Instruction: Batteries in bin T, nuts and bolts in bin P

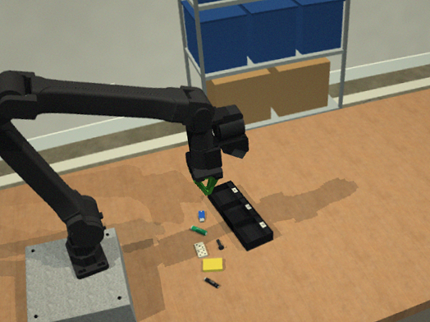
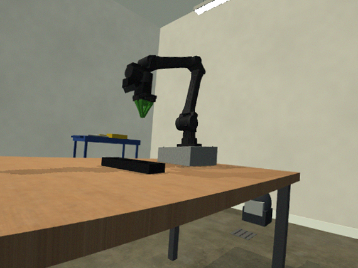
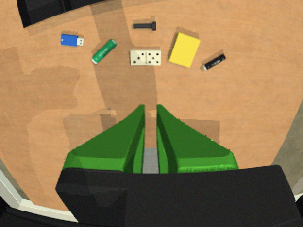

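My gripper (image 1: pixel 207 194) (image 2: pixel 142 116) (image 3: pixel 151 112) is shut, a thin gap between its green fingertips, nothing held, high above the table. A green battery (image 1: pixel 198 230) (image 3: pixel 104 51) and a black bolt (image 1: pixel 219 244) (image 3: pixel 145 26) lie on the table. A small black cylinder with a light end (image 1: pixel 211 282) (image 3: pixel 214 62), apparently a battery, lies beside the yellow block. A black row of three joined bins (image 1: pixel 260 240) (image 2: pixel 124 165) stands beside them, with white labels whose letters are unreadable. The visible bin insides look empty in the top view.
A blue USB stick (image 1: pixel 202 215) (image 3: pixel 72 40), a white domino (image 1: pixel 200 249) (image 3: pixel 146 57) and a yellow block (image 1: pixel 212 264) (image 3: pixel 185 49) lie among the small things. The arm's grey base block (image 1: pixel 77 288) (image 2: pixel 174 156) stands at the left in the top view.
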Motion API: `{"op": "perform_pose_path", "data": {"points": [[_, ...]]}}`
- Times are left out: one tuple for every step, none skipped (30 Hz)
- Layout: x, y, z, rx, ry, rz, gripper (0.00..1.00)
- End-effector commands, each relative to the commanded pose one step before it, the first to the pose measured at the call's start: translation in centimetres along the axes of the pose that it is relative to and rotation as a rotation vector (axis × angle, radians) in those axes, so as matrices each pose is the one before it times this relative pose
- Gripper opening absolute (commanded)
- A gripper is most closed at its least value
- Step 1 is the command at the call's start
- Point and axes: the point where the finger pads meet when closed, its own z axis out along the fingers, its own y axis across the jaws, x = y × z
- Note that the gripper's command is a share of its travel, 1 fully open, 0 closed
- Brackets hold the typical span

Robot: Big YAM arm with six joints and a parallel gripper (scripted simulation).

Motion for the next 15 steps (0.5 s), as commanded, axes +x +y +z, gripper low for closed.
{"op": "perform_pose_path", "data": {"points": [[-0.088, 0.294, 0.069, 0.00121, -0.01863, 0.00618, 0.08], [0.0, 0.0, 0.0, 0.0, 0.0, 0.0, 0.08], [0.0, 0.0, 0.0, 0.0, 0.0, 0.0, 0.08], [-0.479, -0.129, 1.13, 0.00079, 0.01535, -0.06657, 0.08], [-0.511, -0.101, 0.666, 0.00004, 0.00036, -0.04646, 0.08], [-0.505, -0.118, 0.667, -0.00022, 0.00035, -0.04665, 0.08], [-0.498, -0.147, 0.667, -0.00035, 0.00032, -0.0076, 0.08], [-0.502, -0.124, 0.665, 0.00001, 0.00028, 0.00235, 0.08], [-1.163, -0.153, 0.16, 0.0017, -0.01482, 0.00104, 0.08], [-2.143, -0.32, -0.577, 0.00435, -0.03717, 0.0026, 0.08], [-0.591, 0.052, 0.652, -0.00006, -0.00153, -0.00252, 0.08], [-0.503, 0.058, 0.715, -0.00027, 0.00038, -0.00242, 0.08], [-0.49, -0.021, 0.72, -0.00008, 0.00055, -0.00042, 0.08], [-0.475, -0.11, 0.725, 0.00012, 0.00073, 0.00179, 0.08], [-0.469, -0.139, 0.726, 0.00018, 0.00078, 0.00247, 0.08]]}}
